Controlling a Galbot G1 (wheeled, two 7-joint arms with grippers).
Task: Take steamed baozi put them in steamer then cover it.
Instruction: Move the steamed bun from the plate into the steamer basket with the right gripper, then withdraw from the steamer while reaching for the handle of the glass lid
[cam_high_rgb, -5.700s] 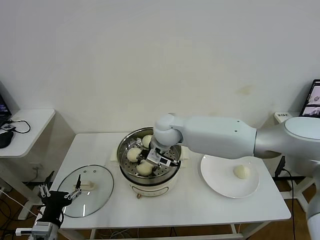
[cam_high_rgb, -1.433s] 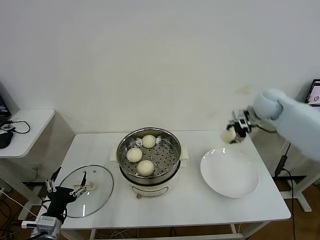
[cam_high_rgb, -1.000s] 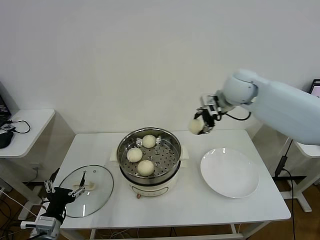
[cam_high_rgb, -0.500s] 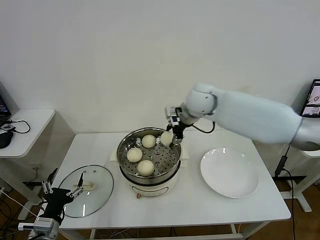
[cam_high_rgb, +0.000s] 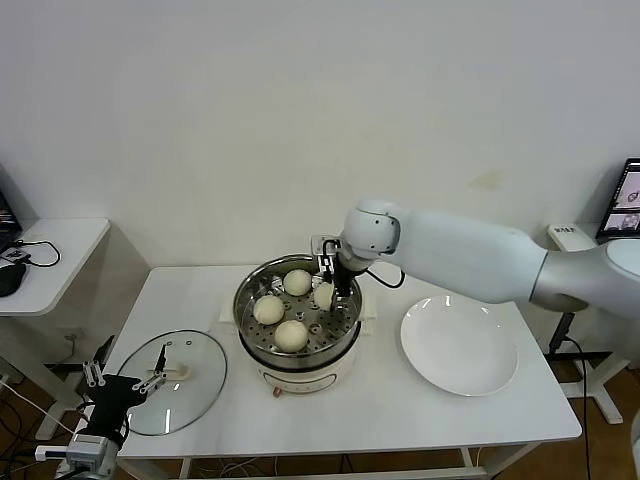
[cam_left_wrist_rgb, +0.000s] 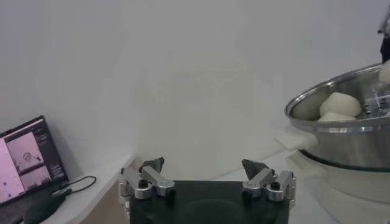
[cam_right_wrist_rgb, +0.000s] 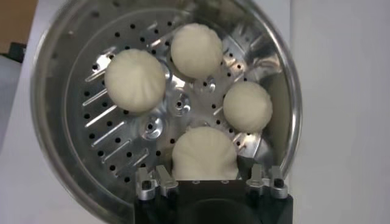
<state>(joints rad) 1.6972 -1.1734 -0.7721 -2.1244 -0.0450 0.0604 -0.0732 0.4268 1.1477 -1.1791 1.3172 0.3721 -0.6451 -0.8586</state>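
Bun (cam_high_rgb: 324, 295), the last one, pinched in my right pincer (cam_high_rgb: 327, 293): lower it onto the steamer (cam_high_rgb: 297, 310) tray's bare spot, then release gently.

Down at the wrist, the left claw (cam_left_wrist_rgb: 207, 182) sits wide open, its two silver-and-black fingers (cam_left_wrist_rgb: 147, 178) well apart and nothing between them. Beyond it stands the steamer (cam_left_wrist_rgb: 350, 131), a shiny steel pot on a white base, only partly in frame. Over its rim peeks a steamed baozi (cam_left_wrist_rgb: 337, 105), pale and rounded. Well away from the steamer, past the claw, a lit laptop (cam_left_wrist_rgb: 27, 161) rests on a white counter (cam_left_wrist_rgb: 91, 195), cable trailing.
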